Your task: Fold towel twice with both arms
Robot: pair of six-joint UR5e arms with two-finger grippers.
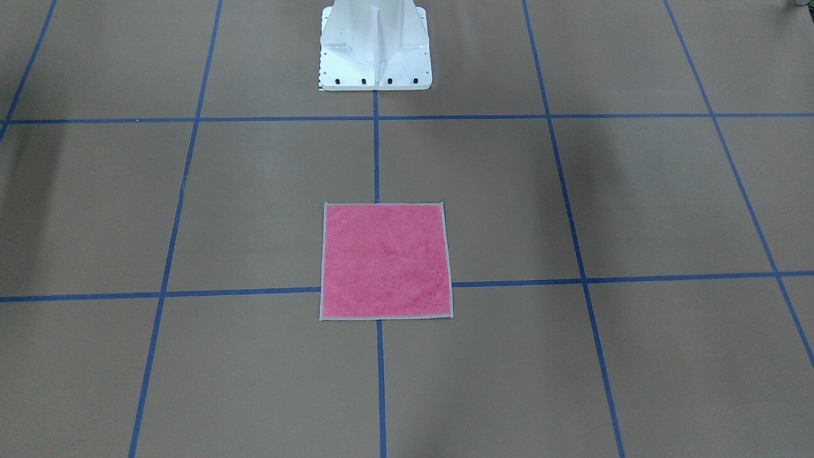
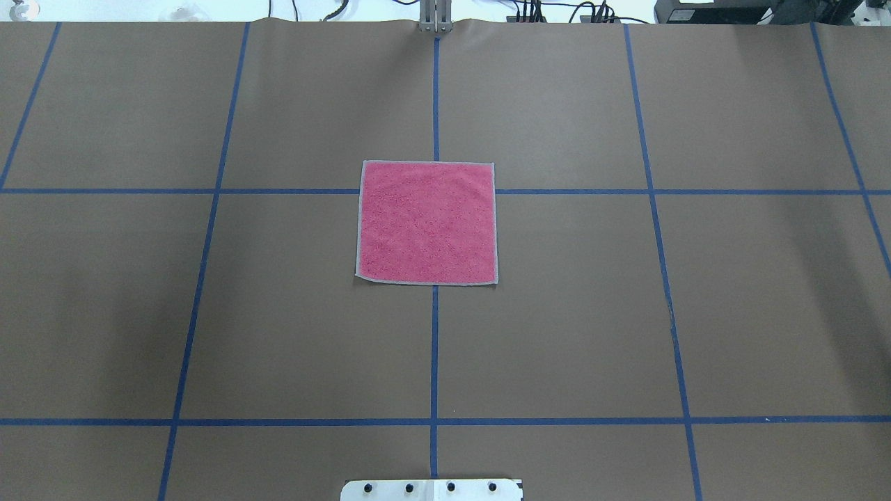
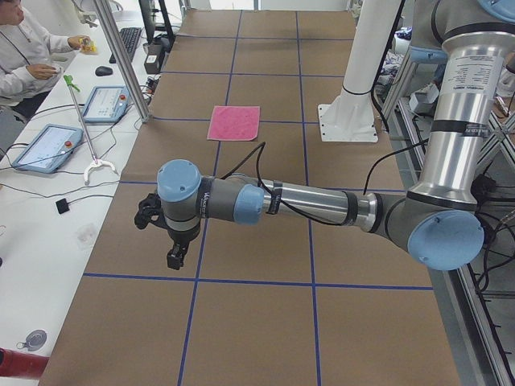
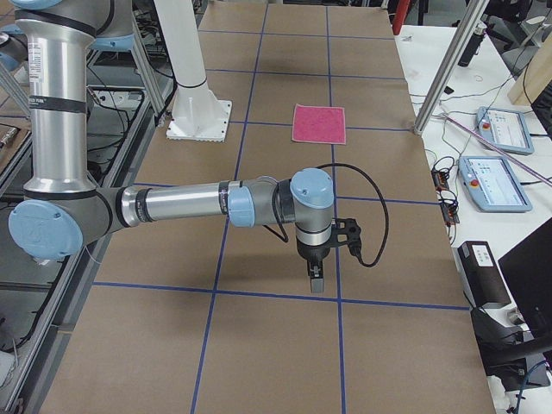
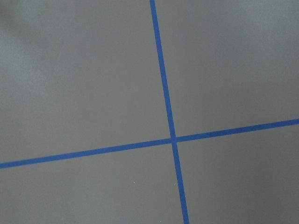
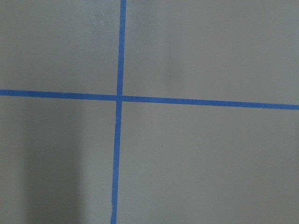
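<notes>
The towel [image 2: 427, 223] lies flat and unfolded, pink face up, at the middle of the table. It also shows in the front-facing view [image 1: 385, 261], the left side view [image 3: 234, 123] and the right side view [image 4: 318, 124]. My left gripper [image 3: 174, 259] hangs over the table's left end, far from the towel. My right gripper [image 4: 316, 285] hangs over the right end, also far from it. Both grippers show only in the side views, so I cannot tell whether they are open or shut. Both wrist views show only brown paper with blue tape lines.
The white pedestal base [image 1: 375, 48] stands behind the towel on the robot's side. Blue tape lines [image 2: 434, 348] grid the brown table cover. Tablets [image 3: 47, 147] and an operator [image 3: 28, 56] are beside the table's far edge.
</notes>
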